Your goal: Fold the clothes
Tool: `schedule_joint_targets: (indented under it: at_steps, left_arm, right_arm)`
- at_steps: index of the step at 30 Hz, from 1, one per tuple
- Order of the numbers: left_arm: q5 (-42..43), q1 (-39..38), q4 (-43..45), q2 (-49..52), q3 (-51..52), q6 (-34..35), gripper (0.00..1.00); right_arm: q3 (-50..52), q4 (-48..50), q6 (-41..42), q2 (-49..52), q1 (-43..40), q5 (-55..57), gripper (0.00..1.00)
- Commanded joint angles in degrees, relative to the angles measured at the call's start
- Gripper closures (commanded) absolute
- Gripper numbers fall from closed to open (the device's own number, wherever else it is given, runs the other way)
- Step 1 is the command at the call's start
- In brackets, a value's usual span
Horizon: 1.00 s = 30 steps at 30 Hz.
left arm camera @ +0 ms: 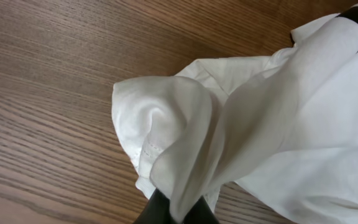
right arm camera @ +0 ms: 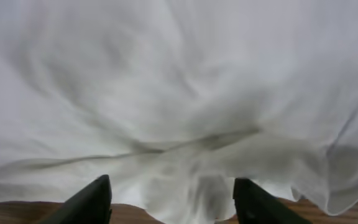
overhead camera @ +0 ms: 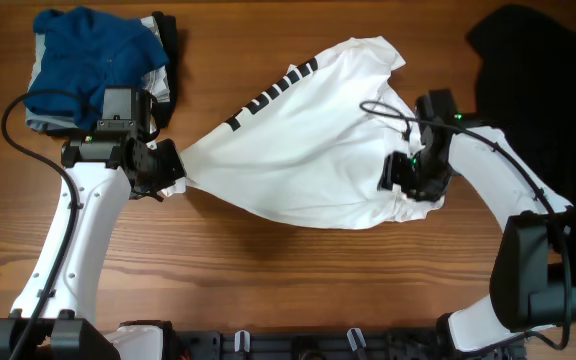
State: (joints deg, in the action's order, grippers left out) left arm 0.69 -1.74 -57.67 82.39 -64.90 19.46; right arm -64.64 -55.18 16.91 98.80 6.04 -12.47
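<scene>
The white T-shirt (overhead camera: 298, 150) with black striped lettering lies stretched across the middle of the wooden table. My left gripper (overhead camera: 168, 172) is shut on its left corner; in the left wrist view the white fabric (left arm camera: 241, 130) is bunched and pinched between the dark fingers (left arm camera: 178, 214). My right gripper (overhead camera: 400, 195) is open at the shirt's right edge; in the right wrist view its fingers (right arm camera: 173, 202) stand wide apart with white fabric (right arm camera: 179, 93) lying between and ahead of them. A blue garment (overhead camera: 93, 55) lies on a grey one (overhead camera: 43, 120) at the far left. A black garment (overhead camera: 543, 75) lies at the far right.
A small black cloth (overhead camera: 168, 35) lies beside the blue garment. Bare wooden tabletop (overhead camera: 298, 275) runs along the front, below the shirt. The arms' bases stand at the front edge.
</scene>
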Motion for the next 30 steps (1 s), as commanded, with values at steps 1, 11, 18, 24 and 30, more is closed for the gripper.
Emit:
schedule_joint_targets:
  at_steps: [1,11,18,24,30]
  left_arm:
    - [-0.55,0.42,0.46,-0.96,-0.72,0.76,0.96]
    - [-0.55,0.42,0.44,-0.96,-0.72,0.76,0.96]
    - [-0.57,0.42,0.68,-0.96,-0.72,0.76,0.96]
    - [-0.57,0.42,0.70,-0.96,-0.72,0.74,0.96]
    - [-0.57,0.42,0.70,-0.96,-0.72,0.74,0.96]
  right_arm:
    - [-6.64,-1.99,-1.77,0.20,-0.13,0.52,0.33]
    - [-5.31,-13.51,6.21,0.20,-0.13,6.67,0.32]
    - [3.43,-4.26,9.38,0.20,-0.13,4.52,0.40]
    - [8.17,2.25,10.58,0.22,-0.11,4.57,0.47]
    - [11.85,5.07,11.76,0.20,-0.13,5.03,0.72]
